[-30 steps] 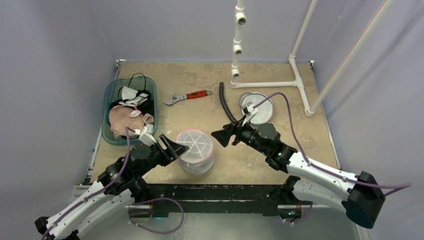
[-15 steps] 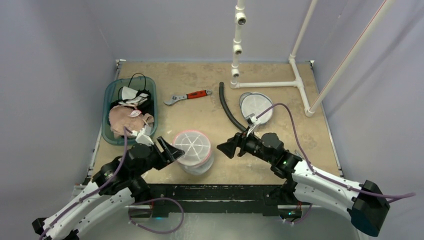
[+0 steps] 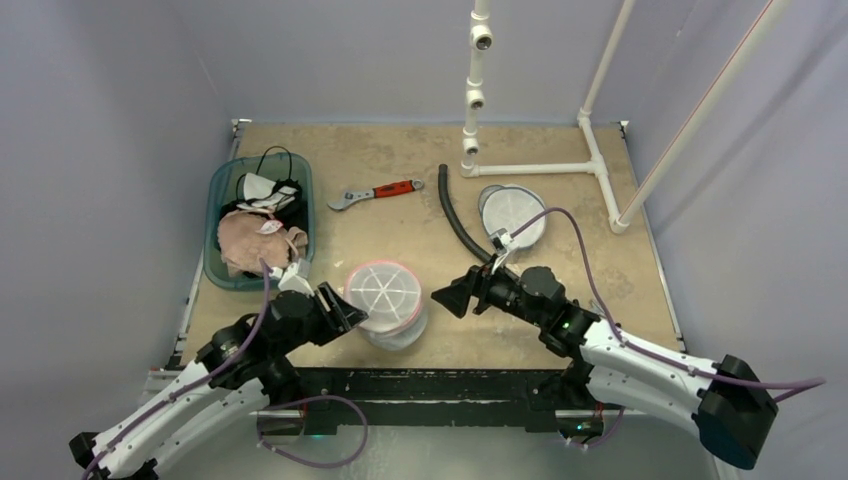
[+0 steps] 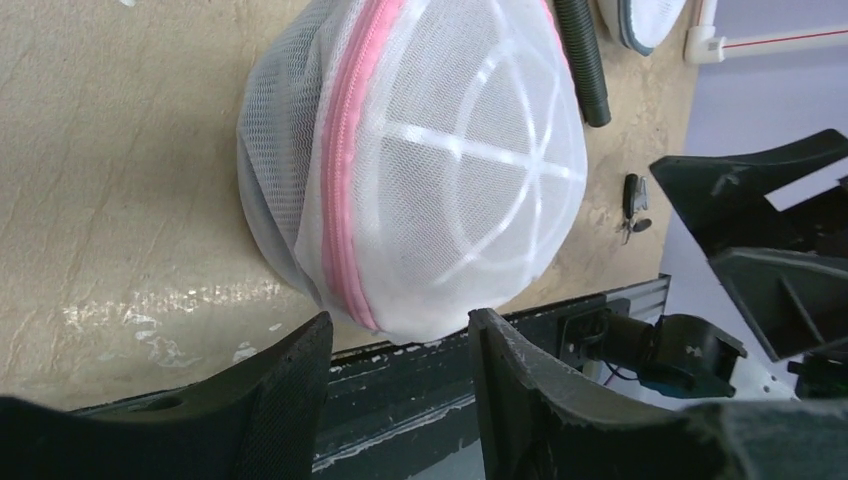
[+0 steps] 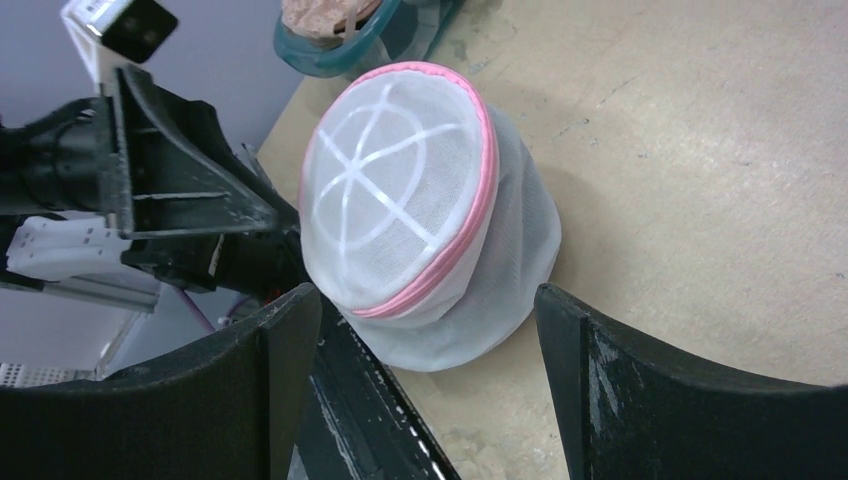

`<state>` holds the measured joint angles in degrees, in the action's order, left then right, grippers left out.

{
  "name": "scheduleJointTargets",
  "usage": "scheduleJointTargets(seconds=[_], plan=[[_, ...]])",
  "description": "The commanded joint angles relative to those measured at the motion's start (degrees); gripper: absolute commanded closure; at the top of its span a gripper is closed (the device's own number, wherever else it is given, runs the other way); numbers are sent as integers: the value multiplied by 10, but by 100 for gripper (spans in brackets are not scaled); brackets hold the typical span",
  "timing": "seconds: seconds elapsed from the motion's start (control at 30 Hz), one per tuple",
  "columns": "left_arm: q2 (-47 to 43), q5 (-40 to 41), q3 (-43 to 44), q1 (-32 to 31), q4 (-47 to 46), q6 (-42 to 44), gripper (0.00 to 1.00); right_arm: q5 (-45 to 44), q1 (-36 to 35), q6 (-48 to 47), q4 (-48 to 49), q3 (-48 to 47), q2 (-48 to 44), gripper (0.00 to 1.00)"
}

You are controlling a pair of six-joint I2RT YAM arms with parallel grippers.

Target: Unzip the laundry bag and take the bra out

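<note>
The laundry bag (image 3: 386, 300) is a white mesh dome with a pink zipper (image 4: 340, 180) round its rim. It stands at the table's near edge, and its zipper runs shut as far as I can see. The bra is hidden; the mesh shows only white ribs. My left gripper (image 3: 345, 305) is at the bag's left side, open, with the bag (image 4: 440, 170) just beyond its fingertips and nothing between them. My right gripper (image 3: 450, 297) hovers open to the bag's right, a short gap away. In the right wrist view the bag (image 5: 400, 190) lies ahead of the wide jaws.
A teal basin (image 3: 225, 180) holding beige and black clothes sits at the far left. A red-handled wrench (image 3: 375, 192), a black hose (image 3: 455, 215) and a round white mesh disc (image 3: 512, 215) lie behind the bag. A white pipe frame (image 3: 530, 168) stands at the back right.
My right gripper has come down and toward the near edge, level with the bag. My left gripper's jaws have narrowed a little. The bag has stayed put.
</note>
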<state>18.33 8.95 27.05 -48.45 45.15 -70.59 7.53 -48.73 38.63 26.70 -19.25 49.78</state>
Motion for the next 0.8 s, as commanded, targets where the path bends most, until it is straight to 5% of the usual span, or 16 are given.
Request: scheduleJointTargets(seconds=[0.0, 0.53, 0.77], plan=[[20, 1, -20, -1, -75, 17, 50, 1, -2, 4, 6, -3, -26, 19], [36, 13, -67, -1, -163, 23, 60, 33, -10, -27, 7, -15, -45, 19], [43, 8, -62, -1, -222, 23, 100, -6, -16, -78, -25, -51, -53, 20]])
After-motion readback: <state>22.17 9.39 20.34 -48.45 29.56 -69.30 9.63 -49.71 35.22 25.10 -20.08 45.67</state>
